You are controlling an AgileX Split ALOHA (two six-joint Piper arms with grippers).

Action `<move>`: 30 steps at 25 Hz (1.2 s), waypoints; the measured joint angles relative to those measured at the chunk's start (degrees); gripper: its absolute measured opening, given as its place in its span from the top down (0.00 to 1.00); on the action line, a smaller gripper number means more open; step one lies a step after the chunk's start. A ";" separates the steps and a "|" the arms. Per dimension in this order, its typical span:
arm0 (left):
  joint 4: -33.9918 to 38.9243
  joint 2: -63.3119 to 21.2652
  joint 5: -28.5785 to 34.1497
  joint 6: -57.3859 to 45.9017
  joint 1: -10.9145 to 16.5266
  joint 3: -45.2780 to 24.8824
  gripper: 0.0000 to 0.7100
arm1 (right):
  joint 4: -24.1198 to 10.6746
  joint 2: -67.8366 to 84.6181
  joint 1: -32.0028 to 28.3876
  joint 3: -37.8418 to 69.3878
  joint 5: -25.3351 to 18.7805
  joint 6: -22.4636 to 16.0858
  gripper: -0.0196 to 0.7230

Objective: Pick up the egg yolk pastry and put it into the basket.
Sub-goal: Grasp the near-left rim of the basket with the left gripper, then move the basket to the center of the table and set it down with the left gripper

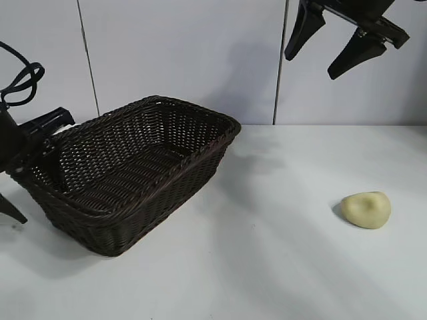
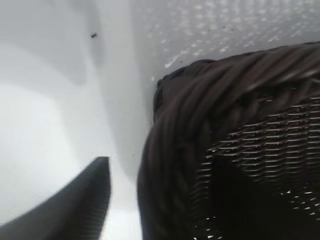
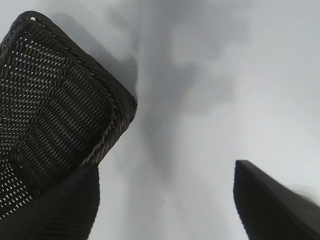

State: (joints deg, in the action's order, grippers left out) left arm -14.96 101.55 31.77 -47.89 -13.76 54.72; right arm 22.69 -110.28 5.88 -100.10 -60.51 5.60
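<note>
Egg yolk pastry [image 1: 365,209] lies on the white tabletop [image 1: 267,253] near its right edge, bare surface all round it, touching nothing. Pale yellow lump, slight crease on top. Basket [image 1: 133,170] sits well apart toward the left edge, dark brown wicker, braided rim, nothing visible inside.

Right gripper [image 1: 330,47] hangs high above the tabletop, up near the back wall, jaws spread wide and holding nothing. Pastry is below it and nearer the front edge, well clear of both fingers, not between them. In the right wrist view the two dark fingers [image 3: 270,205] frame bare tabletop, with one basket corner [image 3: 60,115] off to the side; the pastry shows only partly, at the lower right edge.

Left gripper [image 1: 30,157] is down at the basket's left end, right against the braided rim. Left wrist view shows the rim [image 2: 200,150] filling the frame with one finger [image 2: 75,200] outside it; cannot tell whether the jaws are clenched on the rim.
</note>
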 joint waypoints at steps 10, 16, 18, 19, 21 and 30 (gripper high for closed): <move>-6.23 -0.22 7.27 15.19 0.00 7.32 0.86 | 0.00 0.00 0.00 0.00 0.00 0.00 0.25; -7.59 -0.22 13.91 23.27 0.10 16.62 0.86 | 0.06 0.00 0.00 0.00 -0.04 0.00 0.25; -7.63 0.35 16.53 25.23 0.18 18.42 0.86 | 0.06 0.00 0.00 0.00 -0.11 0.00 0.25; -7.63 1.03 17.94 26.44 0.18 19.26 0.86 | 0.06 0.00 0.00 0.00 -0.13 0.00 0.25; -7.63 3.00 20.60 29.93 0.18 20.78 0.86 | 0.06 0.00 0.00 0.00 -0.46 0.00 0.25; -6.99 12.69 30.88 45.82 0.18 32.73 0.86 | 0.06 0.00 0.00 0.00 -1.25 0.00 0.25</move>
State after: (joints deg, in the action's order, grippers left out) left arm -21.95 114.24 62.65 -2.07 -13.58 87.45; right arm 22.74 -110.28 5.88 -100.10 -61.75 5.60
